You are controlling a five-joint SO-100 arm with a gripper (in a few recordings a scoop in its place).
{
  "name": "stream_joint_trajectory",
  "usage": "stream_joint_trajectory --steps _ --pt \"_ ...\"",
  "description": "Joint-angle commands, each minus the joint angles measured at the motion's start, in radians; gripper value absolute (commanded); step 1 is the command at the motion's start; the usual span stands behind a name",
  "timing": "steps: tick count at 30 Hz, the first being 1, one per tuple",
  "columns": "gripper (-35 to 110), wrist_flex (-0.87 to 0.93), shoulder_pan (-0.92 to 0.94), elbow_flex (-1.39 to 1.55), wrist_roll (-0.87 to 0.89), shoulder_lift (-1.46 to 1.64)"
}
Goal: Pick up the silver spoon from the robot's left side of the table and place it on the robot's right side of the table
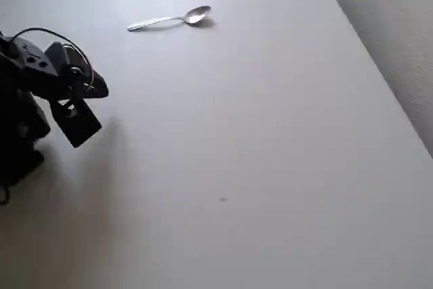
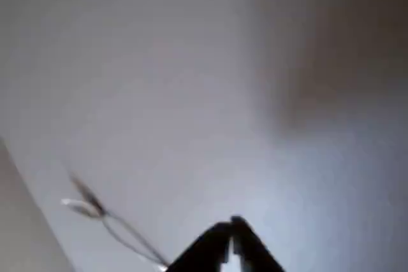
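1. A black SO-100 arm crouches at the 9 o'clock edge of the overhead view, its body folded low over the white table [image 1: 270,153] with a thin black cable looping above its upper joint.

2. The gripper [image 1: 82,114] points toward roughly 4 o'clock in the overhead view, a blocky black head held over bare tabletop, its shadow spreading down toward 6 o'clock.

3. In the wrist view the gripper [image 2: 231,230] shows at 6 o'clock as a dark wedge whose two fingers [image 2: 207,250] meet at a point, with only a thin pale seam between them; they are pressed together and grasp nothing.

4. The fingertips touch neither the spoon nor, as far as the blurred picture lets one tell, the table surface.

5. The silver spoon [image 1: 170,19] lies flat on the table near 12 o'clock in the overhead view, well apart from the gripper, its oval bowl toward 3 o'clock and its slim handle running out toward 9 o'clock.

6. In the wrist view the silver spoon [image 2: 105,218] appears blurred at about 8 o'clock, bowl toward the left edge, handle slanting down toward the dark fingers.

7. Grey speckled carpet [image 1: 399,25] borders the table's straight edge from 1 to 3 o'clock in the overhead view.
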Motion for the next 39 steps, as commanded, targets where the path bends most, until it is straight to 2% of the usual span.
stream_joint_trajectory --steps 1,17,21,27,31,36,39 --pt "-2 -0.005 -0.005 -0.005 0.008 0.009" --pt "-2 -0.008 -0.015 -0.005 -0.005 0.009" --pt "-2 -0.078 -0.023 -0.011 -0.106 0.009" --pt "-2 -0.172 -0.044 0.005 -0.106 0.009" --pt "-2 -0.184 -0.038 0.012 -0.241 0.009" --pt "-2 -0.121 -0.044 -0.018 -0.508 0.009" --pt "5 -0.098 -0.103 -0.035 -0.534 0.011"
